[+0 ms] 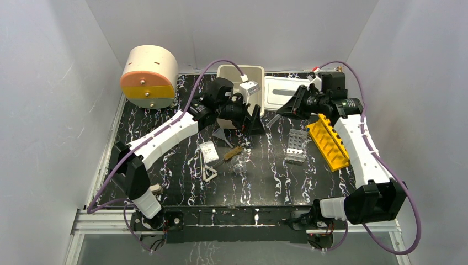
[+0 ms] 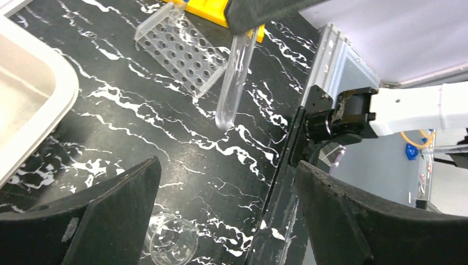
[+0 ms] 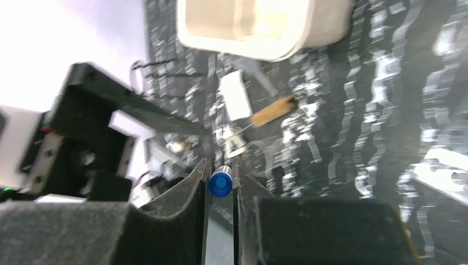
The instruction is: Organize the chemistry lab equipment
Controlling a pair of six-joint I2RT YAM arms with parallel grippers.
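From the top view, my left gripper (image 1: 251, 118) hangs over the middle of the black marbled table (image 1: 265, 182), just in front of the white bin (image 1: 241, 77). My right gripper (image 1: 278, 113) is close beside it, and a clear tube (image 1: 272, 120) sticks out of its tips, tilted down. The clear holed plastic rack (image 1: 296, 144) lies near and in front of that tube, and the yellow tube rack (image 1: 328, 143) is just to its right. Left of centre are the grey cone (image 1: 219, 135), the clear packet (image 1: 208, 150), the wood-handled tool (image 1: 232, 155) and the white triangle frame (image 1: 208, 174). The beige-and-orange drum (image 1: 149, 77) sits in the far left corner.

On the left wrist camera my fingers (image 2: 99, 215) stand wide apart with nothing between them. Beyond them the tube hangs slanted from the right gripper, its rounded end above the table and apart from the holed rack. A small clear glass (image 2: 171, 243) sits by my left finger.

On the right wrist camera, which is blurred, the jaws are narrow and pressed on the tube from both sides, holding it just below its blue cap (image 3: 220, 185). The bin, the packet and the tool lie ahead.
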